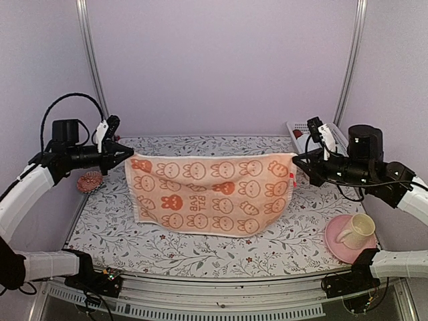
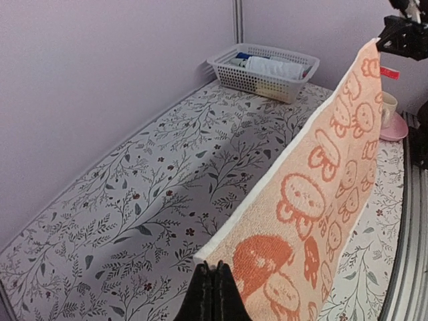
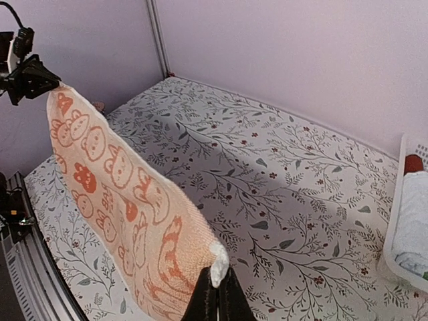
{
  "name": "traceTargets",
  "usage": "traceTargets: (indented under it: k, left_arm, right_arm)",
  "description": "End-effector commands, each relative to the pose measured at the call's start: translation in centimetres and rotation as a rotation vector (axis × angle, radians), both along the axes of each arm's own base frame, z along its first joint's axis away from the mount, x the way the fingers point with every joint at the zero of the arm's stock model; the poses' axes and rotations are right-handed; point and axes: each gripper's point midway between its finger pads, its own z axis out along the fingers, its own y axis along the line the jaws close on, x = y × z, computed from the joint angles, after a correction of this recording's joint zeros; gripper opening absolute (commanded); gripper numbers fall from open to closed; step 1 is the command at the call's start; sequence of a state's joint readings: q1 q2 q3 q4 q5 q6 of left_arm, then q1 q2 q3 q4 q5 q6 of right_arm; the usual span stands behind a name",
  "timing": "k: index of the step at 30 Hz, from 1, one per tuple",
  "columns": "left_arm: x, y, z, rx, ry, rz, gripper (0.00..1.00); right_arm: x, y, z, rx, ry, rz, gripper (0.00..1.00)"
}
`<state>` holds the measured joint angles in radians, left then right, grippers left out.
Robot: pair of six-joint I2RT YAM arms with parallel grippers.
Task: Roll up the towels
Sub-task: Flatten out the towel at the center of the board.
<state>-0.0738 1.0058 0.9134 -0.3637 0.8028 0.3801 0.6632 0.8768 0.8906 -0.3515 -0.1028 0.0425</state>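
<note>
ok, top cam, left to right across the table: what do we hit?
pink round object → left gripper → orange towel, held stretched by both shut grippers → right gripper → cup on pink saucer

- White mesh basket (image 2: 262, 81) is sitting at the far right corner of the floral-print table (image 1: 281, 244), close against the lilac wall (image 1: 221, 67).
- Cream cup (image 1: 359, 229) is standing on a pink saucer (image 1: 336, 247) near the front right edge.
- Small pink round item (image 1: 89, 181) is lying by the left edge; kind unclear.
</note>
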Motion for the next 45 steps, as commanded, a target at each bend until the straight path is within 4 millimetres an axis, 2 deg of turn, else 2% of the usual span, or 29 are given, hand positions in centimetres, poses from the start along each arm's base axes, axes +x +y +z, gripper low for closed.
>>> traceTargets:
  k: [1, 4, 11, 15, 17, 20, 23, 26, 30, 32, 34, 37, 39, 40, 42, 45]
  left_arm:
    - [3.7, 2.8, -5.0, 0.057, 0.173, 0.204, 0.0]
    - [5.7, 3.6, -6.5, 0.052, 0.179, 0.261, 0.0]
    - [8.5, 2.3, -9.2, 0.019, 0.111, 0.182, 0.0]
    - [11.4, 2.5, -10.6, 0.029, 0.102, 0.213, 0.0]
    - [12.5, 2.8, -10.9, 0.037, 0.095, 0.224, 0.0]
    - [12.4, 2.5, -9.9, 0.043, 0.051, 0.192, 0.0]
    - [10.6, 2.3, -7.9, 0.049, -0.03, 0.164, 0.0]
    - [7.7, 2.4, -5.5, 0.06, -0.143, 0.151, 0.0]
    - [2.9, 2.0, -2.6, 0.054, -0.256, 0.09, 0.0]
    - [0.4, 1.6, -1.7, 0.051, -0.273, 0.052, 0.0]
    - [-1.2, 1.4, -1.0, 0.033, -0.217, 0.008, 0.0]
    - [-2.8, 0.7, 0.1, -0.009, -0.196, -0.045, 0.0]
    - [-2.8, 0.6, 0.3, -0.029, -0.174, -0.046, 0.0]
    - [-2.3, 0.8, 0.1, -0.034, -0.158, -0.029, 0.0]
    - [-0.4, 1.4, -0.5, -0.047, -0.123, 0.045, 0.0]
    - [3.2, 2.2, -3.3, -0.037, -0.014, 0.137, 0.0]
  right_arm:
    - [4.6, -2.4, -4.5, -0.137, 0.123, -0.293, 0.02]
    - [7.8, -3.0, -6.5, -0.2, 0.172, -0.436, 0.02]
    - [15.0, -0.7, -10.6, -0.384, 0.188, -0.504, 0.02]
    - [19.1, 0.9, -10.4, -0.4, 0.147, -0.488, 0.02]
    - [19.9, 1.4, -9.8, -0.405, 0.124, -0.48, 0.02]
    - [19.2, 2.1, -8.0, -0.36, 0.104, -0.423, 0.02]
    - [16.8, 2.1, -5.9, -0.321, 0.069, -0.332, 0.02]
    - [13.4, 1.5, -4.6, -0.269, 0.055, -0.265, 0.02]
    - [8.2, 0.9, -3.1, -0.207, 0.03, -0.177, 0.02]
    - [5.4, 0.8, -1.5, -0.155, -0.002, -0.132, 0.02]
    - [3.0, 0.6, 0.3, -0.091, -0.039, -0.094, 0.02]
    - [0.9, -0.3, 2.4, 0.025, -0.042, -0.086, 0.02]
    - [1.2, -0.7, 2.3, 0.036, -0.026, -0.126, 0.02]
    - [2.1, -0.8, 1.5, 0.012, -0.002, -0.167, 0.02]
    - [4.7, -1.4, -1.1, -0.075, 0.058, -0.291, 0.02]
    - [9.5, -2.2, -6.3, -0.205, 0.183, -0.424, 0.02]
